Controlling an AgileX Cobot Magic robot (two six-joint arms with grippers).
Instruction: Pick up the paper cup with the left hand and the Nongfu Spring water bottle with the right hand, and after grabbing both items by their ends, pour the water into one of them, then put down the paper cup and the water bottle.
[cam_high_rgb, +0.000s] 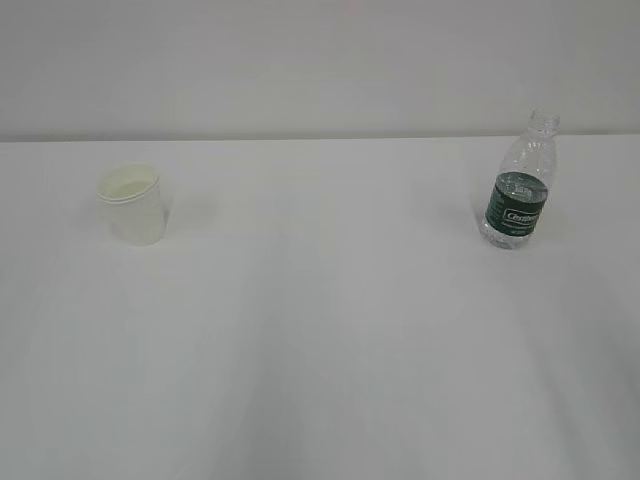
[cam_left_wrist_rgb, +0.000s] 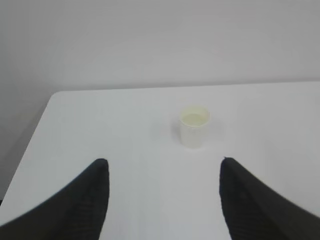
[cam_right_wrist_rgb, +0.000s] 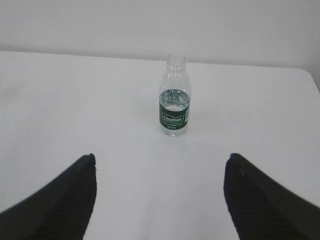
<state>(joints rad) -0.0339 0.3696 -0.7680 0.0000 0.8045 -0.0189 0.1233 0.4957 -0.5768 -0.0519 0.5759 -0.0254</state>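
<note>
- Nearest in the left wrist view, the left hand (cam_left_wrist_rgb: 162, 200) has its jaws spread wide and holds nothing; the gap between them faces the paper cup, which I judge a lining-up for a grasp not yet made.
- In the right wrist view the right hand (cam_right_wrist_rgb: 159, 200) is likewise spread and empty, its gap centred on the C'estbon water bottle, well apart from it.
- Neither arm shows in the exterior view, so both sit back from the near edge of the white table (cam_high_rgb: 320, 360).
- Farther out on the left, the paper cup (cam_high_rgb: 131, 205) stands upright, mouth up. Its pale inside looks empty, though a little clear liquid would be hard to tell.
- Far right, the C'estbon water bottle (cam_high_rgb: 519, 185) stands upright and capless, ready to pour. The water (cam_right_wrist_rgb: 174, 104) reaches about the top of its green label.
- Cup and bottle stand well apart, each on its own arm's side, likely so that each hand can reach without crossing.
</note>
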